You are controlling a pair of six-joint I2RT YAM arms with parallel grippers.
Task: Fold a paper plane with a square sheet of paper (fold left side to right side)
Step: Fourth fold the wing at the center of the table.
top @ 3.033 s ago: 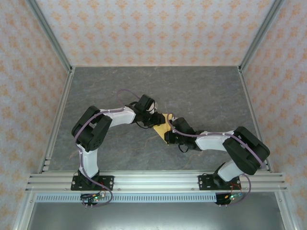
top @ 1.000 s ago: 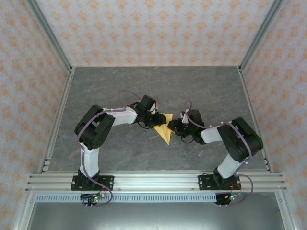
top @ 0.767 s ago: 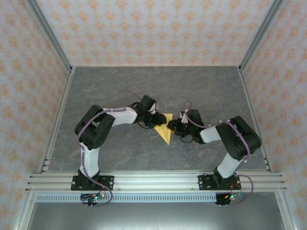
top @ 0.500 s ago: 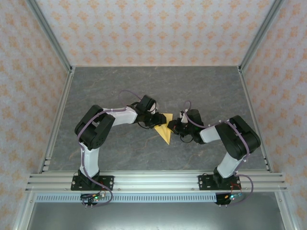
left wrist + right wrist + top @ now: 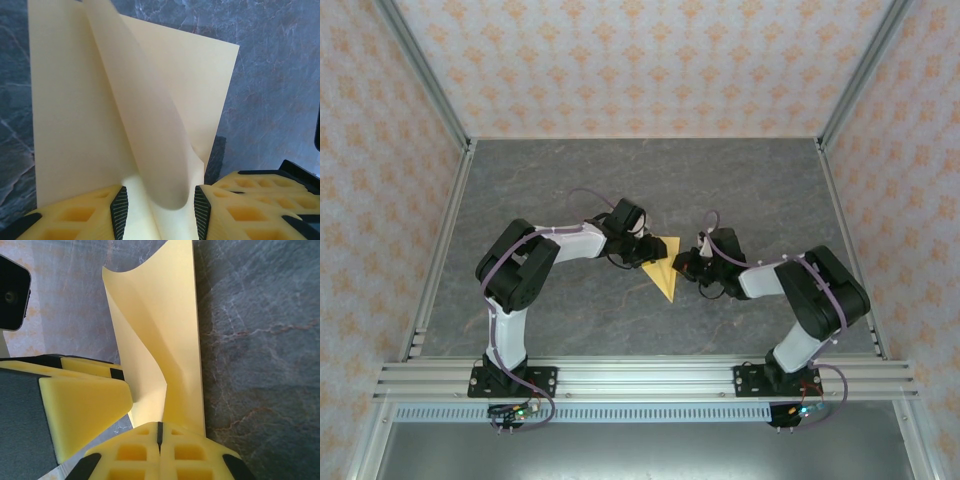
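Note:
The yellow-orange sheet of paper [image 5: 663, 272] lies mid-table as a creased pointed shape, its tip toward the near edge. My left gripper [image 5: 648, 250] sits at its upper left edge. In the left wrist view the paper [image 5: 75, 100] has a raised, curled flap running between the left gripper's [image 5: 159, 212] open jaws, clear of the black pads [image 5: 119, 210]. My right gripper [image 5: 682, 264] is at the paper's right edge. In the right wrist view it [image 5: 160, 432] is shut on a lifted fold of the paper [image 5: 170, 330]. The left gripper's yellow finger [image 5: 80, 400] sits close beside it.
The grey marbled table [image 5: 740, 190] is walled by patterned panels with aluminium posts at the corners. An aluminium rail [image 5: 640, 378] carrying both arm bases runs along the near edge. Bare tabletop lies all round the paper.
Three seconds ago the right arm lay across the paper; it has since drawn back to the right edge, uncovering the sheet. Over the last second the right gripper shifted only slightly.

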